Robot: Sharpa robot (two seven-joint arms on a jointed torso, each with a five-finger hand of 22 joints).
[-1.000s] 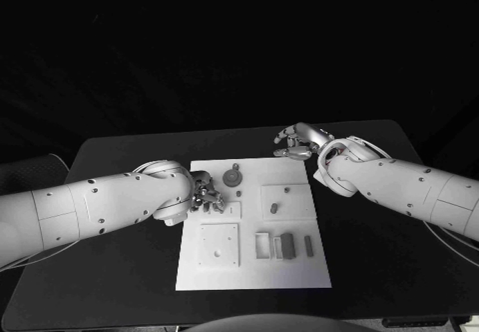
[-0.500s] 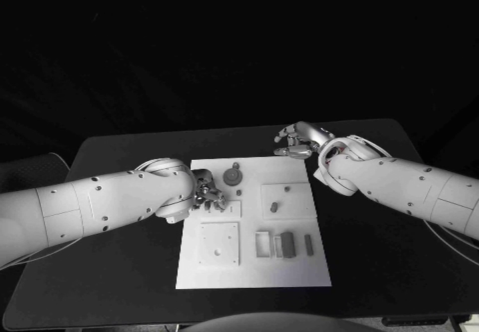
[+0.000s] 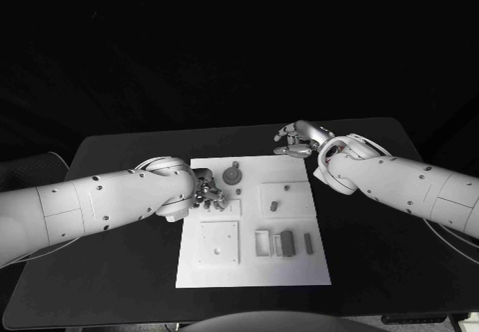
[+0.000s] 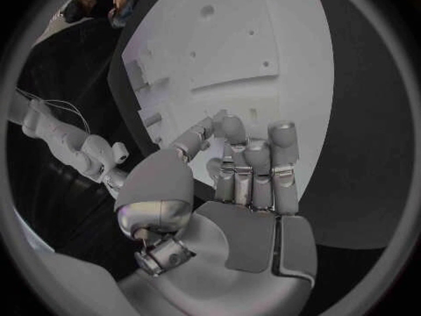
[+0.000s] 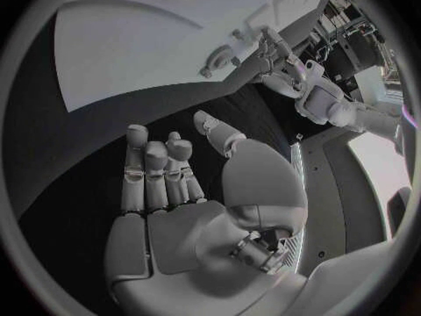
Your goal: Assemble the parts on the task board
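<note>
The white task board (image 3: 250,266) lies in the middle of the black table. My left hand (image 3: 208,194) rests on the board's left edge with its fingers (image 4: 250,165) curled down against the board (image 4: 263,49). Small dark pieces (image 3: 218,205) sit right at the fingertips; a grip is too hidden to tell. A round grey part (image 3: 232,177) lies just beyond that hand. My right hand (image 3: 296,142) hovers over the table past the board's far right corner. Its palm (image 5: 167,218) is empty and the thumb is apart.
A raised square plate (image 3: 289,211) carries a short peg (image 3: 273,205). A holed square plate (image 3: 219,243) sits at the front left of the board. To its right are an open frame (image 3: 262,244), a dark block (image 3: 287,243) and a thin bar (image 3: 309,242).
My left hand has stayed in place, its fingers still curled. The right hand has stayed where it was.
</note>
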